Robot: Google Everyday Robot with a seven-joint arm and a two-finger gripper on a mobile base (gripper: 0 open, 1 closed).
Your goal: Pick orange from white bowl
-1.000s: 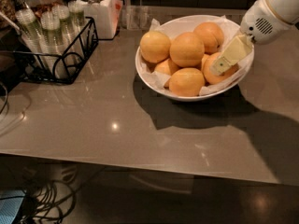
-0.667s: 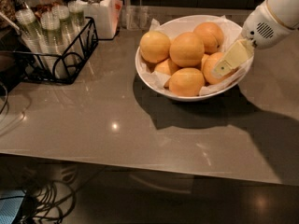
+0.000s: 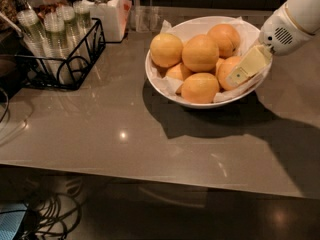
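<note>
The white bowl (image 3: pixel 165 81), lined with crinkled white paper, stands on the grey counter at the upper middle and holds several oranges. My gripper (image 3: pixel 235 75) reaches in from the upper right over the bowl's right rim. Its pale yellow tip lies against the front of the orange (image 3: pixel 223 68) at the right side of the pile. That orange rests in the bowl, partly covered by the gripper. The white arm housing (image 3: pixel 285 31) hangs just above the rim.
A black wire rack (image 3: pixel 75 66) with several clear cups stands at the upper left. A white lidded jar (image 3: pixel 107 9) is behind it, left of the bowl. The grey counter (image 3: pixel 150 144) ends at a front edge, with cables on the floor below.
The gripper has moved slightly down at the right-hand orange. The bowl and the oranges have not moved.
</note>
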